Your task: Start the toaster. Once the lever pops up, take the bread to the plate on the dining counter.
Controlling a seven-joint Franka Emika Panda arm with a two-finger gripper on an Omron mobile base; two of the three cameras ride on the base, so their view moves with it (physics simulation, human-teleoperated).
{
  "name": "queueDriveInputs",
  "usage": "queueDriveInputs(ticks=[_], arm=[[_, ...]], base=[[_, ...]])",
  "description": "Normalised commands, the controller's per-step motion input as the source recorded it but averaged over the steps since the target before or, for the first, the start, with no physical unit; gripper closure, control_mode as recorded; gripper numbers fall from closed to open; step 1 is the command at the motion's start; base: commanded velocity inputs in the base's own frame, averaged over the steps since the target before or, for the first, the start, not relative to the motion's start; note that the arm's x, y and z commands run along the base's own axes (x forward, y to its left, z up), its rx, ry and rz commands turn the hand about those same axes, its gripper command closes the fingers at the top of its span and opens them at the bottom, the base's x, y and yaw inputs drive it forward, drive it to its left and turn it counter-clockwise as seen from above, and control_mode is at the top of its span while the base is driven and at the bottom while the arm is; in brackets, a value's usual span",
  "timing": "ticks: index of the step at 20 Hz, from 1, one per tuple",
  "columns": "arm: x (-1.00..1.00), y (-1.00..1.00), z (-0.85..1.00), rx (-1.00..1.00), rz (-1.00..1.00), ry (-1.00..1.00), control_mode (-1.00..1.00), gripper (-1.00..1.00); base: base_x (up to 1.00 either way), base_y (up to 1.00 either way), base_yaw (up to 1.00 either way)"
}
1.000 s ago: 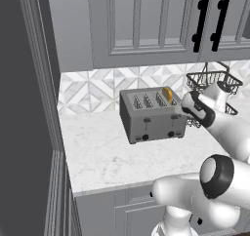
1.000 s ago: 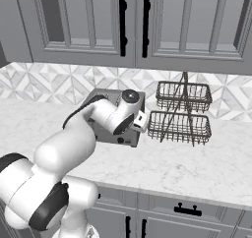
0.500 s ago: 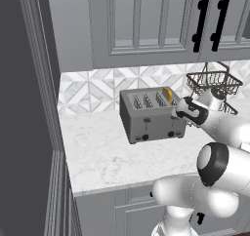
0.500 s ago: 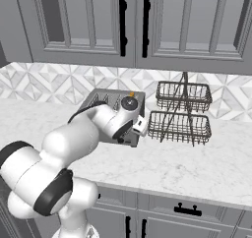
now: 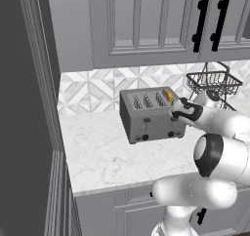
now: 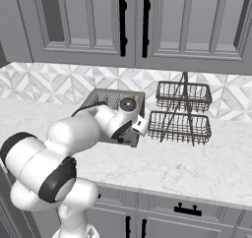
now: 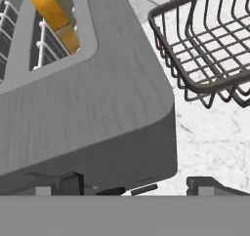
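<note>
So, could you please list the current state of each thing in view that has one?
toaster: upright on the worktop, bread in its rightmost slot
bread: sticking up out of the slot
gripper: low at the toaster's front right corner, open, holding nothing
wire basket rack: upright beside the toaster
cabinet doors: closed

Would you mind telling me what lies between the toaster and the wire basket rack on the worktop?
Bare marble worktop separates the toaster from the wire basket rack in the hand view; in the right base view the gripper hangs beside the toaster's near corner.
</note>
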Motion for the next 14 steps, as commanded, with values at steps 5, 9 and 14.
queueDriveInputs(ticks=[5,9,14], arm=[[-0.03,0.0,-0.52,0.0,-0.03,0.0,-1.0,-1.0],[-0.17,0.0,-0.94,0.0,-0.01,0.0,-1.0,-1.0],[-0.13,0.0,-1.0,0.0,-0.02,0.0,-1.0,-1.0]], base=[[0.0,0.0,0.0],[0.0,0.0,0.0],[0.0,0.0,0.0]])
